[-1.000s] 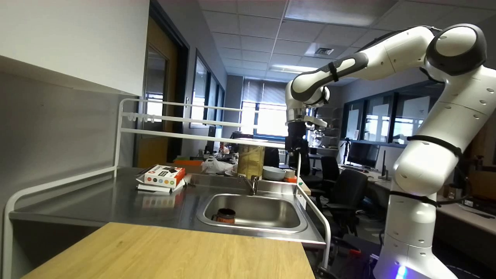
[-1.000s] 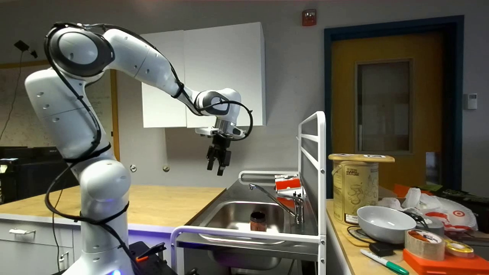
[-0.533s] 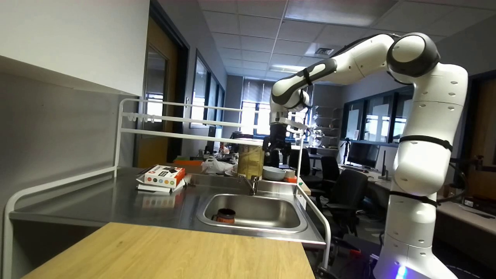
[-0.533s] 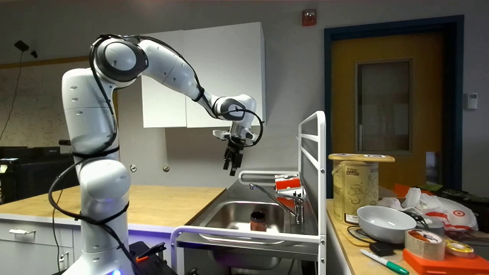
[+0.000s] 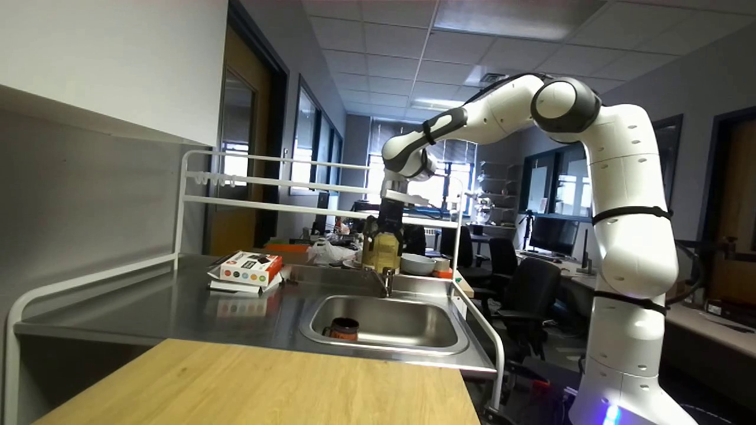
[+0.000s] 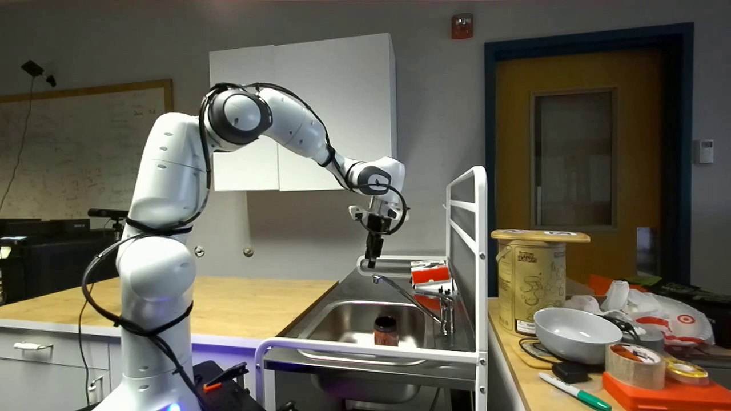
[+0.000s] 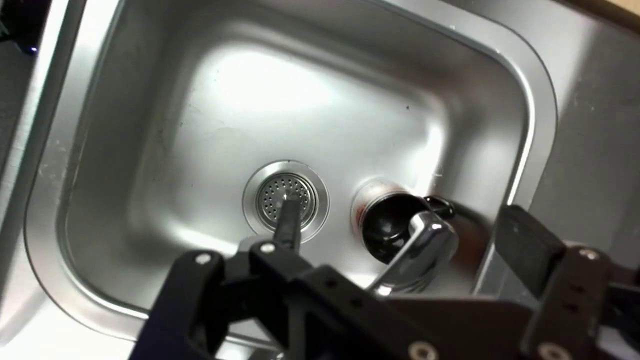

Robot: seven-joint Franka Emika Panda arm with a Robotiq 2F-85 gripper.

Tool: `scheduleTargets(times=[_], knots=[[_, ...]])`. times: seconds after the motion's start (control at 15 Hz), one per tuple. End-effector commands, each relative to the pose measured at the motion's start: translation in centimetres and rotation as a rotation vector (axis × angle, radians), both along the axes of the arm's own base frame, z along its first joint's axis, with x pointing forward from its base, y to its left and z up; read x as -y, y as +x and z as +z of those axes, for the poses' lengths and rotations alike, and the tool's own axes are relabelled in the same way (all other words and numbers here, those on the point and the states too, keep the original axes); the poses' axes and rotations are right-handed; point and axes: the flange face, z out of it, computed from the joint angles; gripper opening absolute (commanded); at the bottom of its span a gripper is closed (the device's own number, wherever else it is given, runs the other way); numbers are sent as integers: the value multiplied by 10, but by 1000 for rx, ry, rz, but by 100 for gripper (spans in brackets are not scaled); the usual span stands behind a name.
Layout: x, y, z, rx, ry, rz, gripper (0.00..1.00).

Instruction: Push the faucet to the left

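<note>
Arm (image 6: 171, 165) arched from the left in an exterior view, bent so my gripper (image 6: 372, 262) points down near centre frame, higher than the faucet (image 6: 425, 310), low and right of centre. In the wrist view I see the fingers (image 7: 289, 222) spread apart; the sink (image 7: 225, 130) beyond holds a mug (image 7: 385, 227), lower right, its inside dark.

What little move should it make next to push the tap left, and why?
Probably lower the claw slightly, with its fingers apart, toward the faucet. In an exterior view, the claw's tips seem to hang above the spout, and the wrist view shows the spout between the open fingers; a sideways push from this height would likely miss.
</note>
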Motion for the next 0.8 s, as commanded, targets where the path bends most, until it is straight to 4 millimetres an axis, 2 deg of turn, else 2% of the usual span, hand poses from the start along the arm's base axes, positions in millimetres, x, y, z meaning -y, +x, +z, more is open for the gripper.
scheduleTargets(times=[0.0, 0.4, 0.47, 0.53, 0.67, 0.73], knots=[[2, 48, -20, -27, -27, -127, 100], [14, 92, -56, -73, -74, -258, 100], [16, 97, -60, -78, -80, -275, 96], [17, 101, -64, -83, -85, -288, 75], [20, 107, -70, -97, -93, -313, 70], [23, 108, -71, -106, -95, -324, 62]])
